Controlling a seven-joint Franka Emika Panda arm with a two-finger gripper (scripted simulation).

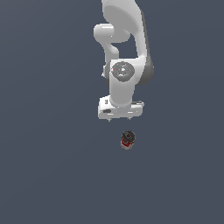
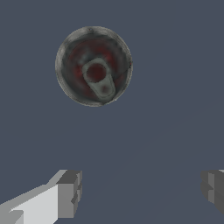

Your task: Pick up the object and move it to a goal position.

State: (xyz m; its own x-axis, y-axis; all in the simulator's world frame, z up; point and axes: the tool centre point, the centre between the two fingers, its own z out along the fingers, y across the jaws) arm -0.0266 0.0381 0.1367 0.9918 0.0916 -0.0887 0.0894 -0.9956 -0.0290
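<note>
In the wrist view the gripper (image 2: 139, 192) sits nearest, its two fingers (image 2: 68, 192) spread wide apart with nothing but bare grey counter (image 2: 175, 87) between them; one finger shows as a pale bar ending in a grey ribbed pad, the other only as a grey pad at the picture's edge; beyond them, well clear of both pads, the can (image 2: 93, 66) stands upright and is seen straight down onto its dark round top, which carries a pale pull tab and reddish patches inside a thin light rim; nothing touches it. In the exterior view the can (image 1: 127, 140) is a tiny thing with a red band, a dark top and a pale base, resting alone on the counter (image 1: 43, 175); the gripper (image 1: 119, 116) hangs just above it and slightly toward the exterior view's left, apart from it; above that rises the white arm (image 1: 124, 65), its wrist joint facing the camera and its upper links running out of the top of the picture.
</note>
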